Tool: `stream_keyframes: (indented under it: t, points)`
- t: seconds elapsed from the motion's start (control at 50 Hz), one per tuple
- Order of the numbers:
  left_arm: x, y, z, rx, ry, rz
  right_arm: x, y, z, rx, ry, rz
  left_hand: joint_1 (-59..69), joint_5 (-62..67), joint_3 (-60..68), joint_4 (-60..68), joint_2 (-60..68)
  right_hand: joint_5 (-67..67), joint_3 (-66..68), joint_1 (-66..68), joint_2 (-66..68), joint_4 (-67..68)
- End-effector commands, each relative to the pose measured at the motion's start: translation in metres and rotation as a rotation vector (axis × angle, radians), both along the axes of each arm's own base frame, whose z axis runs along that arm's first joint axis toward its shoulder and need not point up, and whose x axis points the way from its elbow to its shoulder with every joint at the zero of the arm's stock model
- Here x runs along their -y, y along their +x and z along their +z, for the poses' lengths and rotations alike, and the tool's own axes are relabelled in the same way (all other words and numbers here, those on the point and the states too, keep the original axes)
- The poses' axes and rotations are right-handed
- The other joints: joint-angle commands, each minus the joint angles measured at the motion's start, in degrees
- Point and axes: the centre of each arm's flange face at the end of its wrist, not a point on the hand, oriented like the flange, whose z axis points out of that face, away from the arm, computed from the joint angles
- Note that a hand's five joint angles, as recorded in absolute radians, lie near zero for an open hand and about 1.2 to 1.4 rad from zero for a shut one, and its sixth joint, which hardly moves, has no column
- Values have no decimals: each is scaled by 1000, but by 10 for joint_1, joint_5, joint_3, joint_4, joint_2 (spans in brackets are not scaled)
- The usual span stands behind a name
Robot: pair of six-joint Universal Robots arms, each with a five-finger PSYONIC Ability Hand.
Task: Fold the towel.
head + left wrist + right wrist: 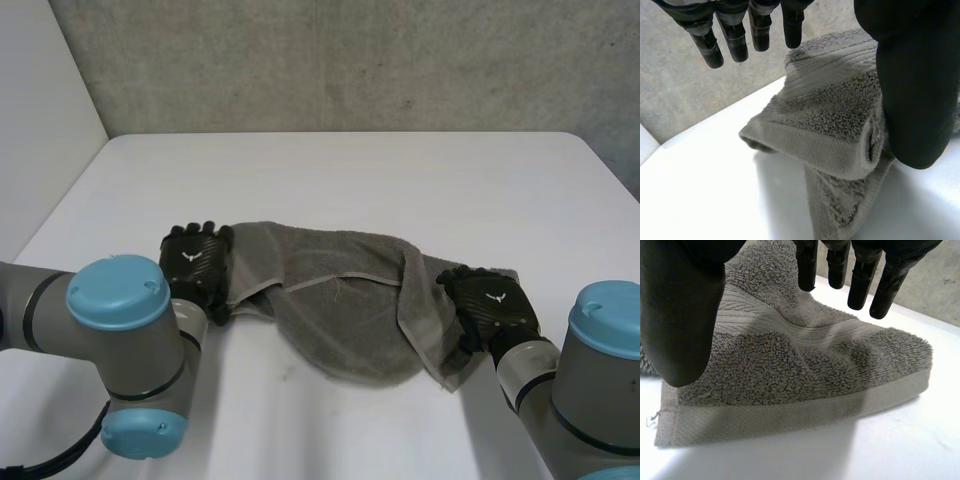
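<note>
Left hand [196, 262] and right hand [492, 305] are held open over the ends of the towel [340, 310], laid lengthwise left to right.

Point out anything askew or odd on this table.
The grey terry-cloth towel lies crumpled and skewed on the white table, not flat: one flap is doubled over near the right robot hand, and its hemmed edge curls up by the left robot hand.

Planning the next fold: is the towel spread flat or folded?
Neither. The towel lies bunched and loosely doubled, a hem crossing its middle, a flap turned over beside the right hand.
</note>
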Motion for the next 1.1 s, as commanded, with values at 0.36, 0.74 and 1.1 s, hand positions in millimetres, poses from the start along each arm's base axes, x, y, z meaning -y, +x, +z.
stream_keyframes:
  t: [0.36, 0.74, 1.1]
  points:
    - [15, 24, 24, -24, -38, 78, 17, 13, 8, 104, -85, 41, 694, 680, 696, 697, 695, 665, 662, 663, 663, 651]
    - [-23, 46, 152, -143, -227, -31, 28, -20, 168, -42, -254, 233, 694, 680, 696, 697, 695, 665, 662, 663, 663, 651]
    - [-30, 65, 109, -57, -28, 14, 0, -31, 80, -135, 3, 251, 694, 680, 696, 697, 695, -35, -38, -37, -37, -49]
